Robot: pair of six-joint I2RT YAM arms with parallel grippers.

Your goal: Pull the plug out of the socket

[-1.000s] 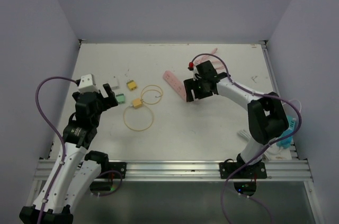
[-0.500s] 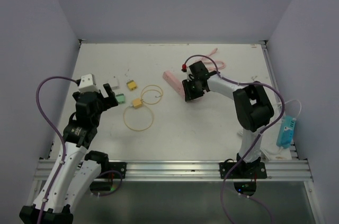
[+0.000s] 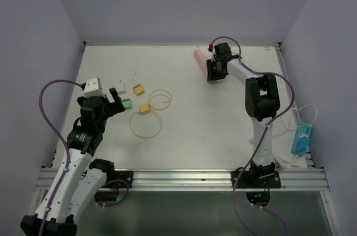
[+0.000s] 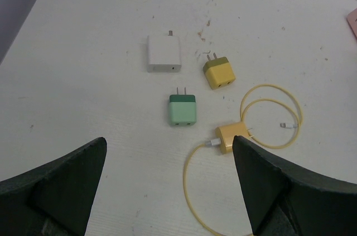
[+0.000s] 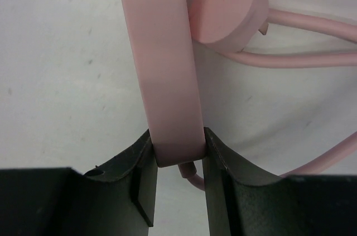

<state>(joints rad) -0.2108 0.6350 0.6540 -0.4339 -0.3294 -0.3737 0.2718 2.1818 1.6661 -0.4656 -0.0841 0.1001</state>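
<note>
R gripper (image 5: 178, 142) clamped on end of flat pink plastic socket strip (image 5: 164, 68), prob. as anchor for pull. Round pink plug (image 5: 223, 7) lies against strip, far side of white table (image 3: 212, 130); seating unclear. L gripper (image 4: 167, 160) spread apart, unloaded.

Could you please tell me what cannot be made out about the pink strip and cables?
Right wrist: the pink power strip, in the right claw, shows no socket face; the top edge cuts off its far end.
Top external: the right arm hides only its near end; anything plugged in is too small to tell.
Left wrist: the yellow cable leaves the bottom edge.
</note>
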